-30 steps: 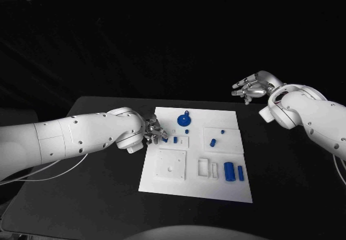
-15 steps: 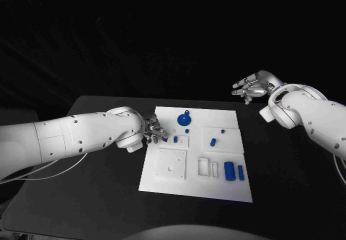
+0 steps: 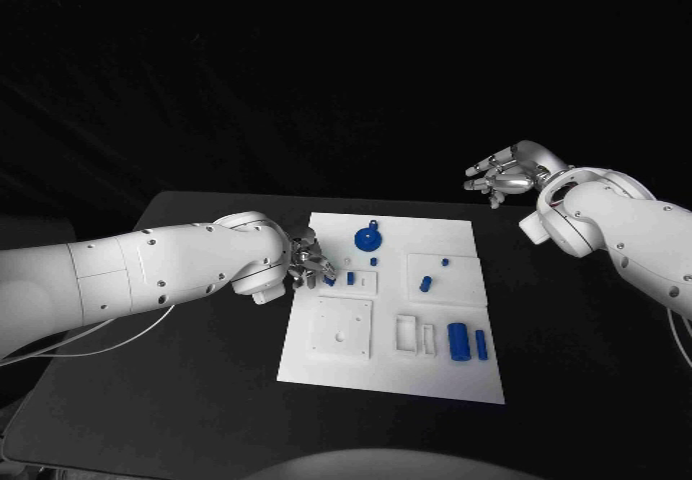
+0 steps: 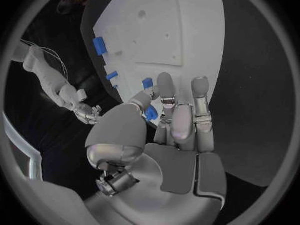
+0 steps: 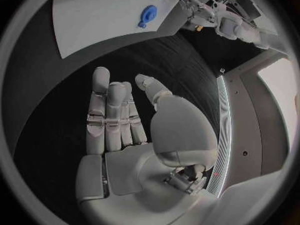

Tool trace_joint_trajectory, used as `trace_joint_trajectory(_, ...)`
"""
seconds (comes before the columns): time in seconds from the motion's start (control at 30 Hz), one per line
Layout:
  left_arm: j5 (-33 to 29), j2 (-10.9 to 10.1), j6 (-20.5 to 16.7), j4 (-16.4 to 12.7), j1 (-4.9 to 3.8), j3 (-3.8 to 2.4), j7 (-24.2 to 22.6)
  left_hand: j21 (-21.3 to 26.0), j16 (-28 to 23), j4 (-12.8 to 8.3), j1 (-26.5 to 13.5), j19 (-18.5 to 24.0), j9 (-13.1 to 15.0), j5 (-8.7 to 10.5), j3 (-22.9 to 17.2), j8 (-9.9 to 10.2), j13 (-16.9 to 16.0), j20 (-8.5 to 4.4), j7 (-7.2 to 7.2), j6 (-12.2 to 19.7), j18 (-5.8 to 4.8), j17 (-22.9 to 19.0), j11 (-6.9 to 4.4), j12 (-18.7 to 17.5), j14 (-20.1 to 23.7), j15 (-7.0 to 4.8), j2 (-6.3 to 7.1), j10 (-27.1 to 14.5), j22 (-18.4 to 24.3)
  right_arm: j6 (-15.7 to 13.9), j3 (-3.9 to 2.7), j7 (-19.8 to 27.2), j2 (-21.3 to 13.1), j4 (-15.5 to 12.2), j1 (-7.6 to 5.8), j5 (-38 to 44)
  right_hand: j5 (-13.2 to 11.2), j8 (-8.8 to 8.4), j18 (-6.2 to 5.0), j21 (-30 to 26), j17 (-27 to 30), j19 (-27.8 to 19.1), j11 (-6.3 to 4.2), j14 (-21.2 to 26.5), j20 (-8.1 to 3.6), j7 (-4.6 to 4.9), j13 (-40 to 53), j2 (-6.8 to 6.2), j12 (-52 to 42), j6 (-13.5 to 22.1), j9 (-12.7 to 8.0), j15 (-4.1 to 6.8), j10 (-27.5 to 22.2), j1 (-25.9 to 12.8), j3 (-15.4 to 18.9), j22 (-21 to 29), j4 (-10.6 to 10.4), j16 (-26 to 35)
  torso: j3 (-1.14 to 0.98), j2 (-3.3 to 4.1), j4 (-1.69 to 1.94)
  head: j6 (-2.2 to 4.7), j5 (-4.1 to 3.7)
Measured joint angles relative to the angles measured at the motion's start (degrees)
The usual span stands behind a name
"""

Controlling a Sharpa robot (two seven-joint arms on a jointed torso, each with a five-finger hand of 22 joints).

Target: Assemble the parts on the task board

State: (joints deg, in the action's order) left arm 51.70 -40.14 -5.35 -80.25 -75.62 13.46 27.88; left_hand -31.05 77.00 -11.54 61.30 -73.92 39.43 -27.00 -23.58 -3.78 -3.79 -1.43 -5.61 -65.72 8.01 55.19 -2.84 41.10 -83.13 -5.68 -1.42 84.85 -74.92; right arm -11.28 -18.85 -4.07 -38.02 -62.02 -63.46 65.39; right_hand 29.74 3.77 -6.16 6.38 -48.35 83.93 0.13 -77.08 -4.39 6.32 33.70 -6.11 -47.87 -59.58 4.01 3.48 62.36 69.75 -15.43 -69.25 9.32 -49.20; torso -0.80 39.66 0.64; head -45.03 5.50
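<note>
The white task board (image 3: 378, 372) lies mid-table. My left hand (image 3: 306, 262) hovers at its left edge with fingers closed. Its thumb lies right beside a small blue part; I cannot tell whether they touch. A second small blue part (image 3: 351, 278) stands just next to it. A round blue part (image 3: 368, 239) sits near the far edge. My right hand (image 3: 505, 172) is raised beyond the board's far right corner, fingers straight (image 5: 115, 112), palm empty.
More blue parts rest on the board: a short one (image 3: 426, 285), a tiny peg (image 3: 444, 264), and two cylinders (image 3: 459, 341) near the front right. White raised blocks (image 3: 343, 328) occupy the board's middle. Black table (image 3: 173, 400) surrounds the board.
</note>
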Motion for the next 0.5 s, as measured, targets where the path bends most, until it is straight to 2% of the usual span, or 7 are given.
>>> trace_joint_trajectory(0.13,0.05,0.12,0.70,0.07,-0.06,-0.04,0.11,-0.02,0.00,-0.04,0.06,0.00,0.04,0.60,0.05,0.00,0.02,0.00,0.04,-0.04,0.00,0.06,0.00,0.00,-0.01,0.01,0.07,0.00,0.00,0.02,0.00,0.00,-0.01,0.00,0.01,0.00,0.00,0.00,0.00,0.00,0.00,0.00,0.00,0.00,0.00,0.00,0.00,0.00,0.00,0.00,0.00,0.00,0.00,0.00,0.00,0.00,0.00,0.00,0.00,-0.01,0.00,0.03,0.00)
trace_joint_trajectory(0.2,0.07,0.18,0.91,0.11,-0.06,-0.03,0.21,-0.22,-0.07,0.15,0.22,-0.04,0.83,0.95,0.80,-1.18,-0.67,-0.04,-0.07,-0.17,0.00,-0.56,-0.15,0.42,0.03,-0.04,0.23,0.15,0.01,0.02,0.00,0.00,-0.01,0.00,0.01,0.00,0.00,0.00,0.00,0.00,0.00,0.00,0.00,0.00,0.00,0.00,0.00,0.00,0.00,0.00,0.00,0.00,0.00,0.00,0.00,0.00,0.00,0.00,0.00,-0.01,-0.01,0.06,0.02)
trace_joint_trajectory(0.27,0.08,0.23,1.03,0.12,-0.03,0.00,0.31,-0.22,-0.23,0.56,0.28,-0.41,0.85,1.69,0.71,-2.05,-1.63,-0.66,-0.16,-0.26,0.00,-1.06,-0.15,0.44,-0.05,-0.19,0.30,0.15,0.01,0.03,0.00,0.00,-0.01,-0.01,0.02,0.00,0.00,0.00,0.00,0.00,0.00,0.00,0.00,0.00,0.00,0.00,0.01,0.00,0.00,0.00,0.00,0.00,0.00,0.00,0.00,0.00,0.00,0.00,-0.01,-0.01,-0.01,0.11,0.04)
trace_joint_trajectory(0.3,0.09,0.25,1.05,0.12,-0.02,0.00,0.34,-0.22,-0.23,0.73,0.28,-0.39,1.40,1.77,0.55,-2.05,-1.87,-0.87,-0.16,-0.26,0.00,-1.19,-0.15,0.44,0.02,-0.28,0.31,0.15,0.01,0.03,0.00,0.00,-0.01,-0.01,0.02,0.00,0.00,0.00,0.00,0.00,0.00,0.00,0.00,0.00,0.00,0.00,0.01,0.00,0.00,0.00,0.00,0.00,0.00,0.00,0.00,0.00,0.00,0.00,-0.01,-0.01,0.00,0.13,0.04)
trace_joint_trajectory(0.37,0.09,0.26,1.03,0.12,0.00,0.02,0.36,0.23,-0.23,1.20,0.58,-0.51,4.89,2.00,0.08,-0.58,-2.75,-1.56,-0.16,-0.27,-0.03,-1.44,-0.24,-0.05,0.02,-0.46,0.61,0.25,0.01,0.03,0.00,0.00,-0.01,-0.01,0.02,0.00,0.00,0.00,0.00,0.00,0.00,0.00,0.00,0.00,0.00,0.00,0.01,0.00,0.00,0.00,0.00,0.00,0.00,0.00,0.00,0.00,0.00,0.00,-0.02,-0.01,0.00,0.16,0.04)
trace_joint_trajectory(0.5,0.06,0.18,0.65,-0.03,0.05,0.07,0.32,0.23,-0.23,1.21,0.50,-0.51,6.22,2.00,0.09,-0.17,-2.91,-1.56,-0.14,-0.29,-0.03,-1.45,-0.24,-0.08,0.01,-0.47,0.68,0.24,0.01,0.04,0.00,0.00,-0.03,-0.02,0.03,-0.01,0.00,0.00,0.00,0.00,0.00,0.00,0.00,0.00,0.00,0.00,0.01,0.00,0.00,0.00,0.00,0.00,0.00,0.00,0.00,0.00,0.00,0.00,-0.01,-0.01,0.00,0.17,0.05)
